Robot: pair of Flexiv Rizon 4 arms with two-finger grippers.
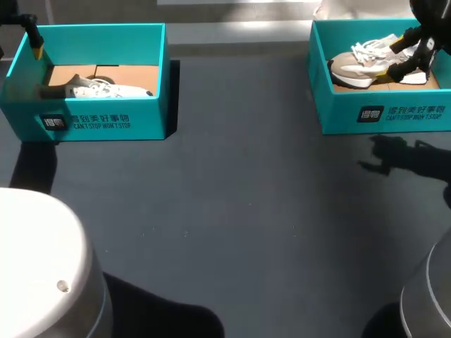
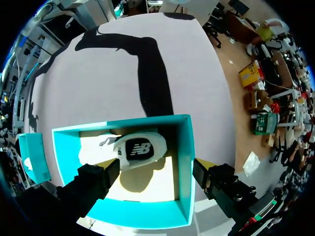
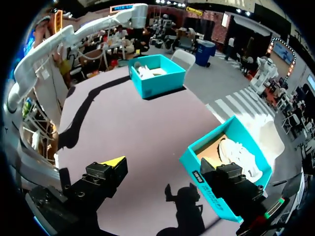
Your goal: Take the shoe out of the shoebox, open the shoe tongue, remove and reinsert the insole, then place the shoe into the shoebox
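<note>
Looks like the white-and-grey sneaker point(image 2: 138, 150) is sitting in the teal cardboard shoebox point(image 2: 183, 147), left gripper point(image 2: 156, 172) hanging over it jaws spread, right gripper point(image 3: 165, 173) spread too by the other teal box point(image 3: 193, 162), so I'd centre over the heel collar before dropping and pinching.

Black end effector point(image 3: 167, 174), yellow-tipped fingers point(image 3: 114, 161)

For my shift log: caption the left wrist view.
Open left gripper over a teal shoebox holding a white shoe.
</note>
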